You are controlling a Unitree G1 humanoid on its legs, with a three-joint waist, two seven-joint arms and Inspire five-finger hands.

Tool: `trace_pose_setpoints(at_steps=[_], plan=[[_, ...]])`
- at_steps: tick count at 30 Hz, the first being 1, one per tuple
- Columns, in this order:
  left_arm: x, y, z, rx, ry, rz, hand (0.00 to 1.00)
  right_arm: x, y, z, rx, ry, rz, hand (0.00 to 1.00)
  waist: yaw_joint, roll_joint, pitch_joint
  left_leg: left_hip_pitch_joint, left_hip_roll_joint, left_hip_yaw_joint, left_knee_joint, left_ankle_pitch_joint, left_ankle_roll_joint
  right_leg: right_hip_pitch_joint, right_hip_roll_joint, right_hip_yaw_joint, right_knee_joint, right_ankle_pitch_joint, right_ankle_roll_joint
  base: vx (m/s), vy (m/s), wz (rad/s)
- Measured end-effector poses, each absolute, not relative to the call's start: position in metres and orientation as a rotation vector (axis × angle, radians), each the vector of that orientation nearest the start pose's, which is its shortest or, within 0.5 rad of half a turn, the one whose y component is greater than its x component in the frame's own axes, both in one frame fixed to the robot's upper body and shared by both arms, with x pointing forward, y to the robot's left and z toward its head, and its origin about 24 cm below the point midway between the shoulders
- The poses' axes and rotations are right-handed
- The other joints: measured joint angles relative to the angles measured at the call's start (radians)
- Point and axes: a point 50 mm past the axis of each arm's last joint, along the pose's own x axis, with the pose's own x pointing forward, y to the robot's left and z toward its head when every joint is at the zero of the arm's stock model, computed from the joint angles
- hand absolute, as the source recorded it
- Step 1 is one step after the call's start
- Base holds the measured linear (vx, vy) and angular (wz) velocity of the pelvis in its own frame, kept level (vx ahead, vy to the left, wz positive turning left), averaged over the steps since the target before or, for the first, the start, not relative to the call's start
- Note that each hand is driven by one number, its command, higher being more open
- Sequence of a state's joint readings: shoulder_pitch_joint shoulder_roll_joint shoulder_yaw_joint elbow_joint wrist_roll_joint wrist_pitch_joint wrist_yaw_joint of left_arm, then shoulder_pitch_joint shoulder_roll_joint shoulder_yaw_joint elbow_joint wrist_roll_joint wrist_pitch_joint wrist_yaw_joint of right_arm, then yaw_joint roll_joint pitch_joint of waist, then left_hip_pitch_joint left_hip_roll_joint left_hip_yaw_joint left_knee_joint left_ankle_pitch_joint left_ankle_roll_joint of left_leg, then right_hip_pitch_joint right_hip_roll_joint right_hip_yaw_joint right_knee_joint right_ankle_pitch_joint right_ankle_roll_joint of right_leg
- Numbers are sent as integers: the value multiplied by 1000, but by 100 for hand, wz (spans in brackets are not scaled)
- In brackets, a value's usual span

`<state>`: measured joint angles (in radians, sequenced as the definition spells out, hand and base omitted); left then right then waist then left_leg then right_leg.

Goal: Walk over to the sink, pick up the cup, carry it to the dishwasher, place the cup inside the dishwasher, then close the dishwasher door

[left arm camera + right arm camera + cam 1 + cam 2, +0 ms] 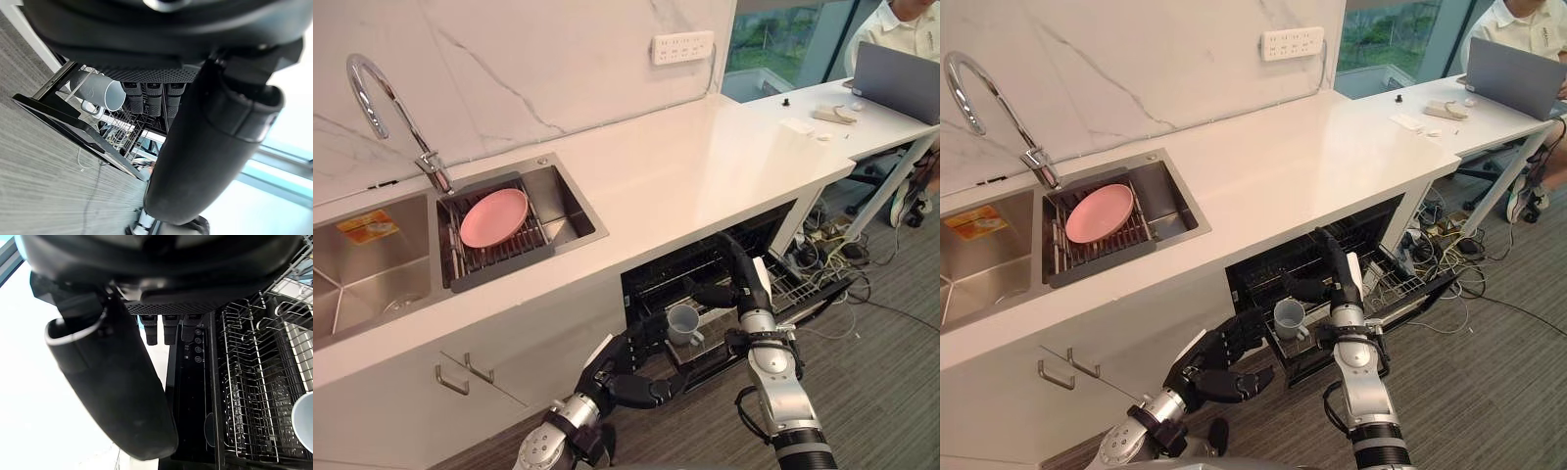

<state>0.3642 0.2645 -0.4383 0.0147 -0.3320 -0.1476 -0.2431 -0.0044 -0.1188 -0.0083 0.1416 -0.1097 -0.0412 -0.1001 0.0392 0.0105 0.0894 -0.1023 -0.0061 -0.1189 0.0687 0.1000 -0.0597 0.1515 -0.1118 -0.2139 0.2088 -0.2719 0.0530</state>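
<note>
In the left basin of the sink [372, 284] lies an orange sticker [367, 227] whose print is too small to read. A pink plate [494, 217] leans on the drain rack [484, 257] in the right basin, presumably left to dry. The left hand [622, 370] hovers at about seven o'clock from the cup [683, 323], fingers loosely bent and apart, clasping nothing. The cup stands upright, free of both hands, in the pulled-out wire basket [244, 382] of the dishwasher [666, 279] (so the placing looks done, with the door not yet closed). At two o'clock from the cup, the right hand [742, 284] reaches over the basket with fingers straight and empty, well placed to push it in. No other writing is legible.
</note>
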Motion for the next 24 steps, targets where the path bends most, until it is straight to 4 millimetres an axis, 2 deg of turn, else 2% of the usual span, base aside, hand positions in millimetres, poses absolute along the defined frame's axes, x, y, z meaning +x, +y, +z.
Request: trace_pose_setpoints(at_steps=[3,6,7,8,9,11,12,13,14,15,17,19,20,22,23,24], plan=[[136,115,-53,-141,414,-456,90,252,-179,22,-237,66,-73,90,1,-1,1,-14,0,-5,7,2,-4,-7,11,-8,0,1,-4,-4,-28,6],[137,133,-68,-102,469,-300,90,254,-183,43,-245,-23,-72,90,1,-1,1,-84,3,23,41,24,3,-27,15,-65,3,4,-7,0,-13,57],[140,140,-72,-84,477,-236,90,255,-187,55,-262,-75,-83,90,-1,0,2,-108,15,106,39,41,38,-31,11,-103,1,4,-8,-9,15,96],[143,149,-76,-58,490,-167,90,256,-191,66,-281,-125,-95,90,1,2,2,-114,32,218,36,-6,105,-28,9,-148,-2,5,-8,-29,-1,98],[144,153,-79,-46,501,-137,90,258,-192,70,-289,-144,-96,90,-1,2,1,-121,49,276,43,-25,118,-24,9,-166,-7,9,-8,-6,-28,101],[141,166,-93,5,566,-71,90,261,-196,93,-329,-245,-98,90,-8,3,3,-127,114,479,106,-69,106,19,0,-248,-52,18,0,20,-13,101],[139,168,-96,12,587,-58,90,261,-197,98,-335,-270,-99,90,-6,1,4,-134,129,506,136,-74,107,25,-4,-263,-54,17,0,46,50,67],[132,170,-102,25,621,-44,90,263,-197,106,-340,-306,-98,90,0,15,-2,-139,148,516,185,-77,107,30,-5,-271,-57,16,3,76,84,40],[120,175,-112,45,683,-23,90,265,-195,116,-345,-357,-95,90,3,24,-8,-151,133,504,205,-97,89,41,-15,-290,-58,13,14,91,96,34],[116,177,-115,47,707,-13,90,266,-194,120,-345,-376,-92,90,2,21,-7,-152,121,498,203,-101,91,46,-23,-298,-60,14,20,98,111,51],[111,181,-122,53,751,12,90,269,-195,129,-359,-418,-95,90,2,11,-3,-166,66,467,211,-122,105,55,-62,-349,-50,6,48,88,121,60],[113,180,-122,48,750,19,90,274,-196,131,-395,-419,-91,90,17,8,-1,-161,33,464,227,-155,126,56,-107,-362,5,-15,55,111,172,34],[114,180,-124,50,756,19,90,276,-197,128,-417,-407,-89,90,27,2,4,-137,7,462,222,-173,132,52,-146,-359,92,-34,42,144,206,27],[114,181,-126,66,766,16,90,279,-195,123,-438,-383,-75,90,23,-4,6,-106,-24,445,215,-186,148,7,-203,-312,262,-33,23,123,157,39],[115,184,-127,78,774,19,90,279,-193,121,-451,-375,-62,90,6,-1,4,-94,-42,416,211,-199,162,-57,-218,-202,401,-43,-23,104,120,59],[116,186,-128,85,776,24,90,279,-192,121,-458,-374,-53,90,-6,-5,7,-90,-51,396,205,-201,164,-88,-204,-135,436,-59,-19,164,116,80]])
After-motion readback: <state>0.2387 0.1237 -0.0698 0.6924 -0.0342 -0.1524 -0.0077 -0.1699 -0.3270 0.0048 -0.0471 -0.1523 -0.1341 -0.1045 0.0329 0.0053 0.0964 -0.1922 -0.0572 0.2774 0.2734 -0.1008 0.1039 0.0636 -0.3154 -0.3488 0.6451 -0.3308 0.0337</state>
